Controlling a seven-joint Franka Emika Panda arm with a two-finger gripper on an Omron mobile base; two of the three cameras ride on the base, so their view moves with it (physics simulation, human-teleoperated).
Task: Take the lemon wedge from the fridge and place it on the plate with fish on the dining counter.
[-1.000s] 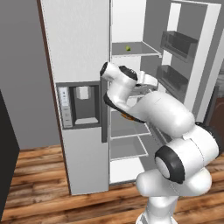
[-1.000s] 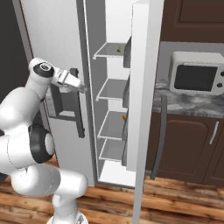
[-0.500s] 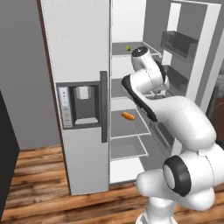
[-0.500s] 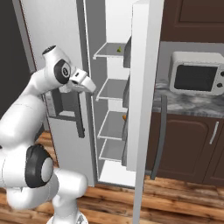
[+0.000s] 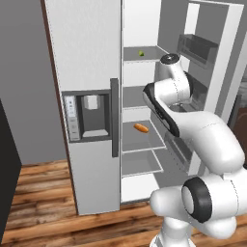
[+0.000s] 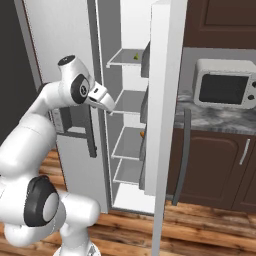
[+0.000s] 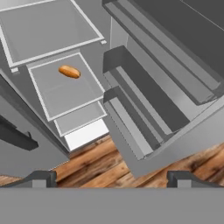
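The fridge stands with its right door swung open. On the top shelf sits the lemon wedge, small and greenish-yellow, near the back. Two shelves lower lies an orange oblong food item. The gripper hangs before the open compartment, its jaws spread wide and empty. Farther right, a microwave rests on the counter.
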